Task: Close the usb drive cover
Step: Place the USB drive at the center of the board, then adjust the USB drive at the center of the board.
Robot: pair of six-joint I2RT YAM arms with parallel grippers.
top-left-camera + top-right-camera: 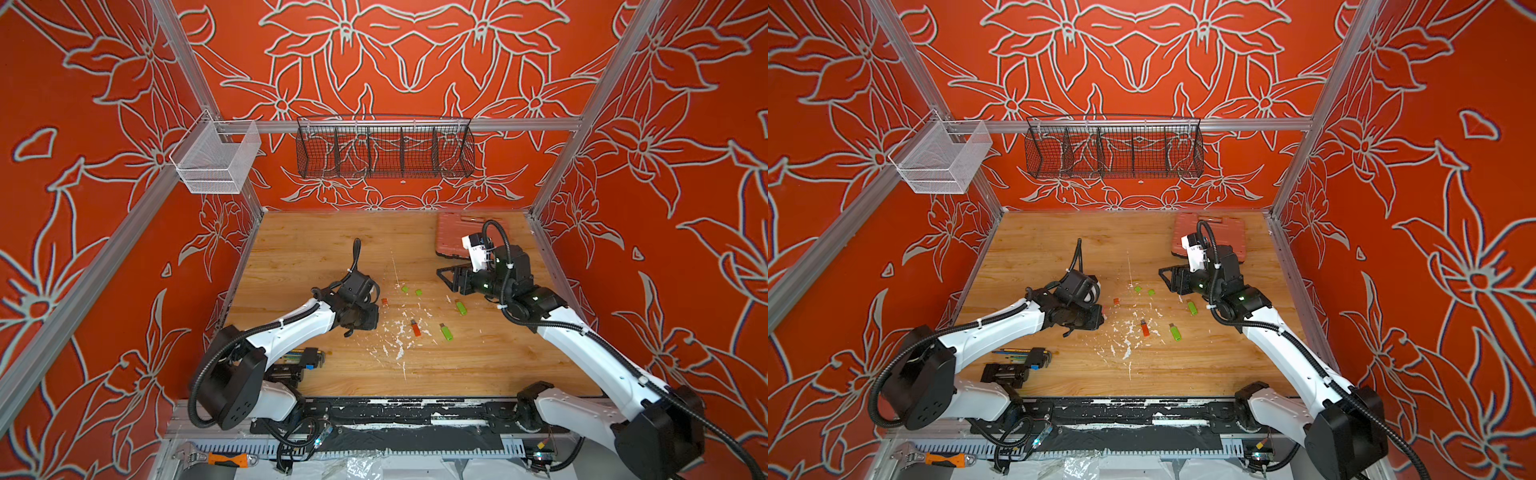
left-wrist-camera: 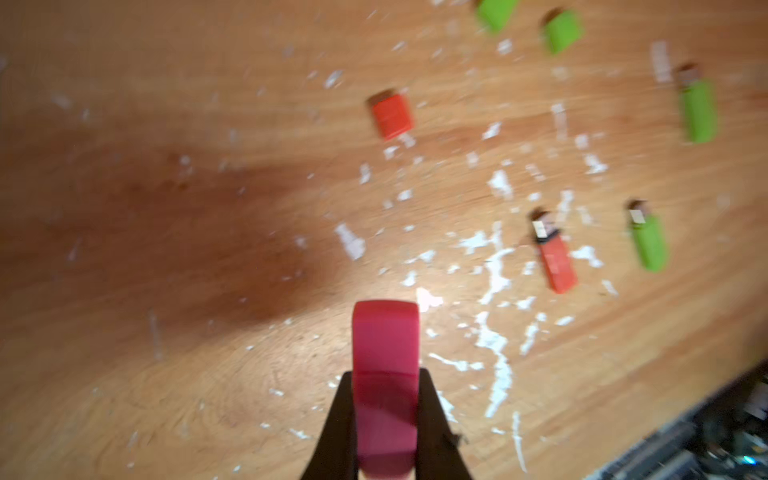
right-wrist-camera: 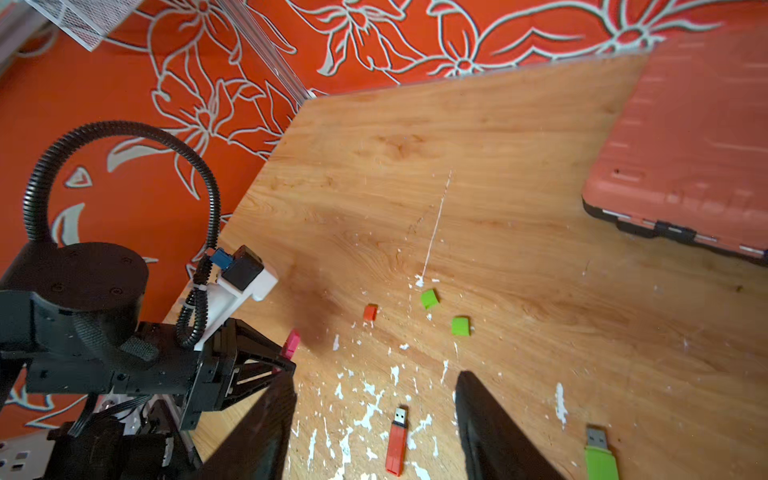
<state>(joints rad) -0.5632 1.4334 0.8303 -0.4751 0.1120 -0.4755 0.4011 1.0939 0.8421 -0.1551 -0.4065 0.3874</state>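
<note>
Now left end effector (image 2: 385, 374) clamped on pink usb drive (image 2: 385, 332); right end effector (image 3: 374, 374) spread, empty.

Orange-red walls (image 1: 415, 62) patterned with grey outlined flowers enclose a wooden tabletop (image 1: 311, 249) flecked with white. An aluminium rail (image 1: 519, 124) across the back wall carries 1 black wire basket (image 1: 384, 153); 1 white mesh basket (image 1: 216, 162) hangs beside it.

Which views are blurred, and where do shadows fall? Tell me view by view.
Left wrist: whole frame smeared, pink drive clearest, dark shadow on the table. Right wrist: sharp mid-frame, red case soft. Both top views: sharp, wall pattern colour-fringed towards the edges.
</note>
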